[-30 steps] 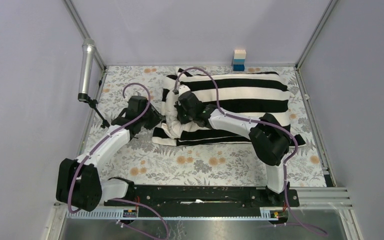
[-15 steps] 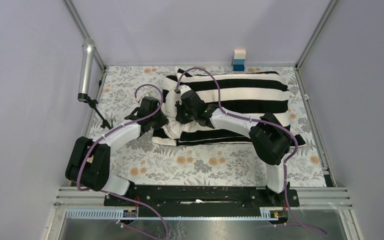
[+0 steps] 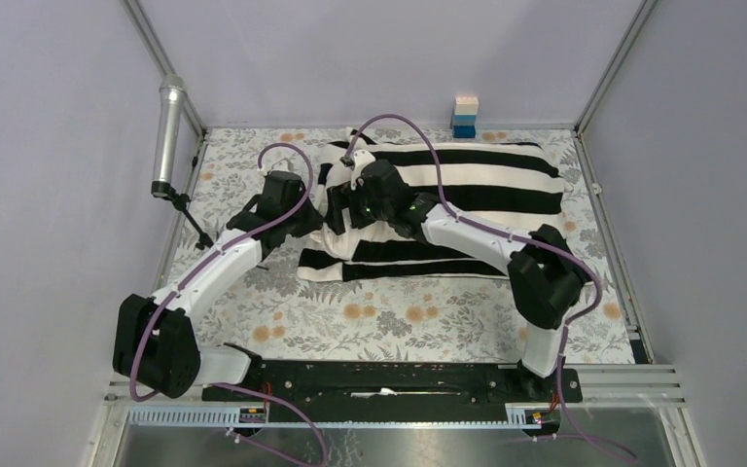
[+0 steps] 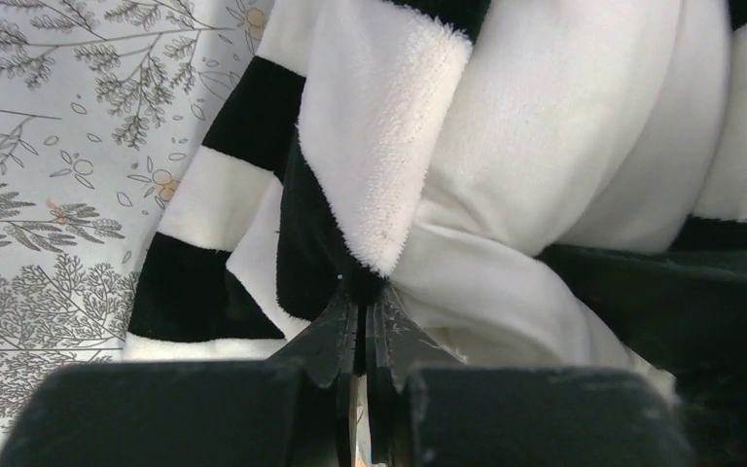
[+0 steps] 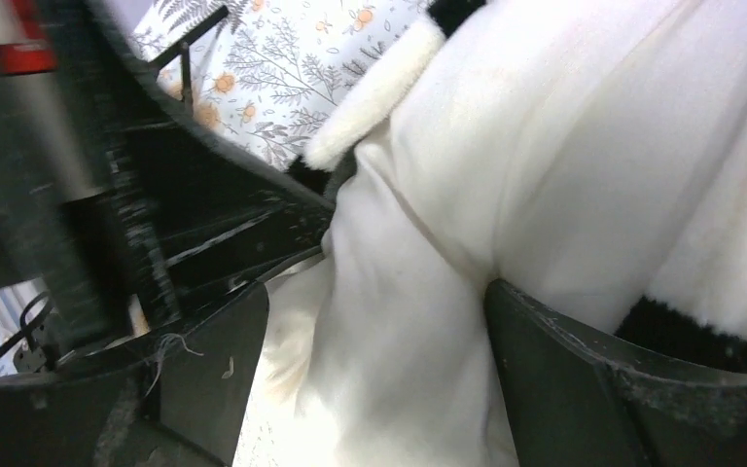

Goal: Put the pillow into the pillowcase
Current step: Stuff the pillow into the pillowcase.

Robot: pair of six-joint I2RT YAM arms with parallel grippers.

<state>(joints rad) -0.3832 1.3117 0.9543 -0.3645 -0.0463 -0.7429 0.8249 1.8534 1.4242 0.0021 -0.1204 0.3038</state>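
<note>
The black-and-white striped pillowcase lies across the back of the table, bulging. Its open end faces left, where both grippers meet. My left gripper is shut on the pillowcase's fluffy hem, pinching a fold of it. The cream pillow shows in the mouth of the case; the rest of it is hidden by the stripes. My right gripper stands open at that mouth, its fingers wide apart with pillow fabric bulging between them.
The floral table cover spreads in front of the pillowcase. A silver microphone on a stand leans at the left frame post. A small blue-and-white block stack stands at the back edge. Metal rails bound the sides.
The left gripper reached in to the case's open end and shut on its hem. The right gripper has opened off the pillow and shifted slightly toward the back.
</note>
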